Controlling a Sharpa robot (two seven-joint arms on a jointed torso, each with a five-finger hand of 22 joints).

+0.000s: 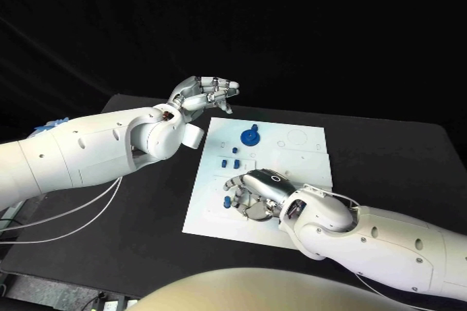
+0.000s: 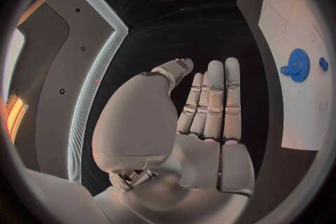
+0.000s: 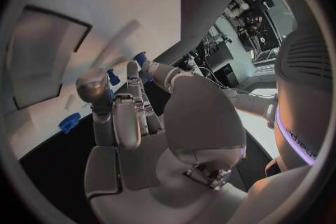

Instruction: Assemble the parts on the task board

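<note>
Left hand (image 1: 202,93) raised off the board's (image 1: 292,183) 10 o'clock corner, over the table (image 1: 146,210); fingers (image 2: 213,98) straight and side by side, holding nothing. Right hand (image 1: 255,193) low over the board's near half, palm down, fingers curled; cannot tell whether they grip anything. Gear (image 1: 251,135) lies at the board's 12 o'clock end, small parts (image 1: 229,163) mid-board toward 9 o'clock. Right wrist view adds blue parts (image 3: 112,77) beside its fingers (image 3: 133,89). Left wrist view: gear (image 2: 298,65) well clear of that hand.
</note>
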